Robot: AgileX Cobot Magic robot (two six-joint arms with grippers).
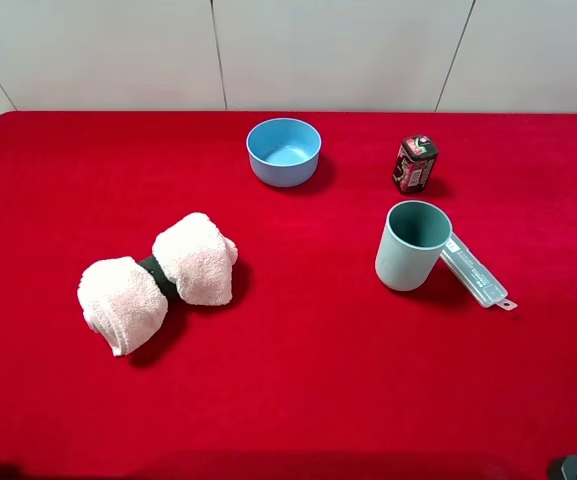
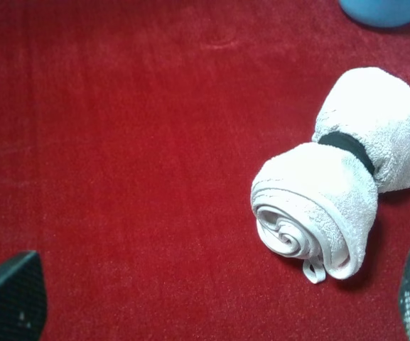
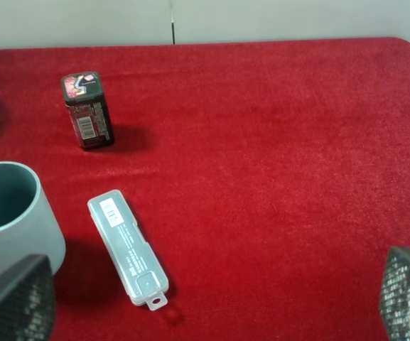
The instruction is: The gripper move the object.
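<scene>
The teal-green cup [image 1: 413, 245] stands upright on the red table [image 1: 318, 380], right of centre. It also shows in the right wrist view [image 3: 9, 213], just ahead of one fingertip [image 3: 16, 302]. My right gripper [image 3: 212, 298] is open and empty, set back from the cup near the table's front edge. My left gripper [image 2: 215, 302] is open and empty, with its fingertips [image 2: 13, 298] wide apart, short of the rolled towel. In the exterior high view only dark bits of the arms show at the bottom corners.
A clear plastic case [image 1: 476, 272] lies right beside the cup. A small red carton [image 1: 415, 164] stands behind the cup. A light-blue bowl [image 1: 284, 151] sits at the back centre. A pink-white rolled towel with a black band [image 1: 158, 280] lies at left.
</scene>
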